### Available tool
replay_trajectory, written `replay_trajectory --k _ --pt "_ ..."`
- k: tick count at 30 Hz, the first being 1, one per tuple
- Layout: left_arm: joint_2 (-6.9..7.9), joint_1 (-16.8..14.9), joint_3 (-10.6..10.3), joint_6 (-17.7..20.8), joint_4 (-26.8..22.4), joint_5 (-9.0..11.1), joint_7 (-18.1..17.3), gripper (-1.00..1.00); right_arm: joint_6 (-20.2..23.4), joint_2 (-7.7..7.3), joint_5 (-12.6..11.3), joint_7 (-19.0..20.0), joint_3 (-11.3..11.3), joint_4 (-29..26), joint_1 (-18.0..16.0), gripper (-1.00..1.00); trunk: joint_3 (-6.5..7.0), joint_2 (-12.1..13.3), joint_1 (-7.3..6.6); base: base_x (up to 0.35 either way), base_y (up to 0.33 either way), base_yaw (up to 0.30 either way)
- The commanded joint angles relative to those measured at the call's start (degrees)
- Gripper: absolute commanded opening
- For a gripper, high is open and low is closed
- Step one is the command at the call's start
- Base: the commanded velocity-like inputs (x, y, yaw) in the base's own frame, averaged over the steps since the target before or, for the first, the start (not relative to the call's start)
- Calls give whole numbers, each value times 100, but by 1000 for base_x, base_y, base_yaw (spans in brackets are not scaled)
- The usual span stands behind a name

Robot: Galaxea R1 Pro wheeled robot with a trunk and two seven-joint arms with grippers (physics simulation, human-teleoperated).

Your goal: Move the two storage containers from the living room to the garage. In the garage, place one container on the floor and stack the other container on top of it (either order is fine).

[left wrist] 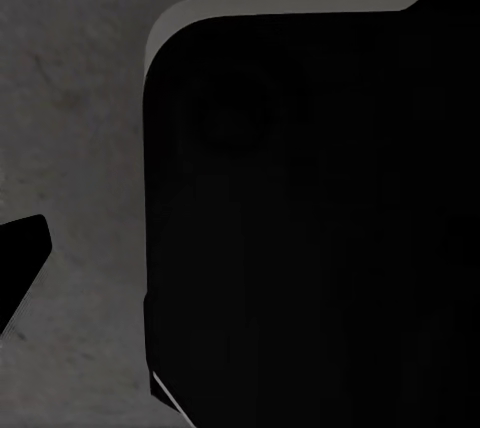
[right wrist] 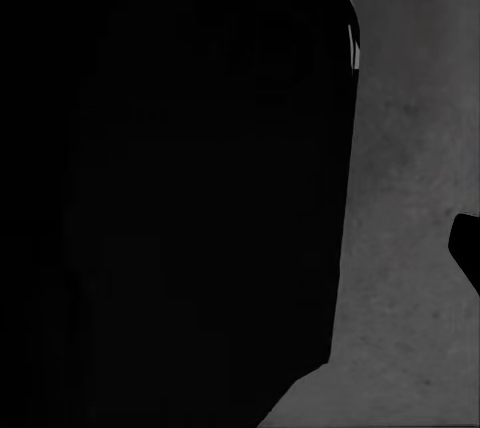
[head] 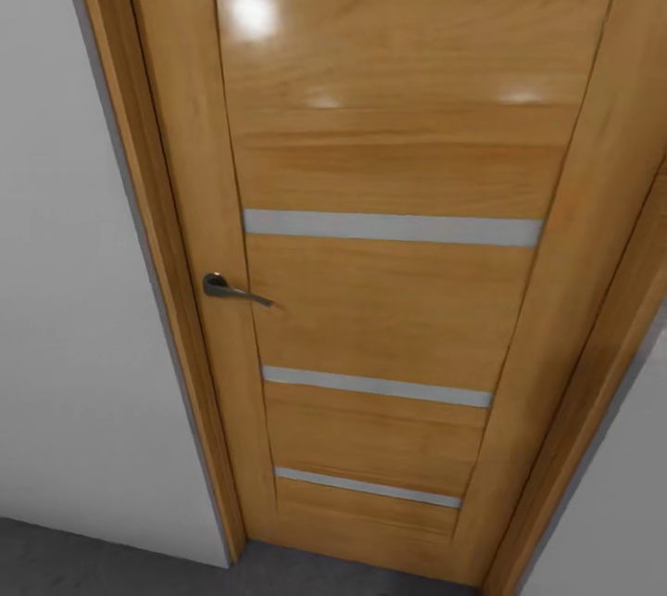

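Head view: a shut wooden door [head: 389, 234] with 4 pale strips fills the frame centre, its dark handle [head: 232, 288] at middle left, white wall [head: 65, 299] at left, grey floor [head: 83, 564] along the bottom; it blocks the way ahead.

Left wrist view: a black robot body [left wrist: 310, 228] over concrete; pincer state unclear.

Right wrist view: likewise; I cannot tell. No containers visible.

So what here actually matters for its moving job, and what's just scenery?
Belongs to the job:
- dark grey floor, which looks like the garage's concrete
- no storage container in sight

Just scenery:
- wooden door, closed
- door handle
- white wall
- dark robot body close to both wrist cameras
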Motion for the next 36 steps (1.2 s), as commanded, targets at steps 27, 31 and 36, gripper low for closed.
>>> replay_trajectory --k 27,31,36 --pt "0 0 10 -15 -2 18 2 100 -17 24 9 5 19 -8 -1 100 -5 -3 0 -4 5 -76" --pt "0 -2 10 -15 -5 14 2 100 -17 25 9 -1 12 -8 -1 100 -5 -3 0 -28 30 0" --pt "-18 0 10 -23 -5 13 2 100 -17 25 6 5 10 -8 -1 100 -5 -3 0 -92 2 0"
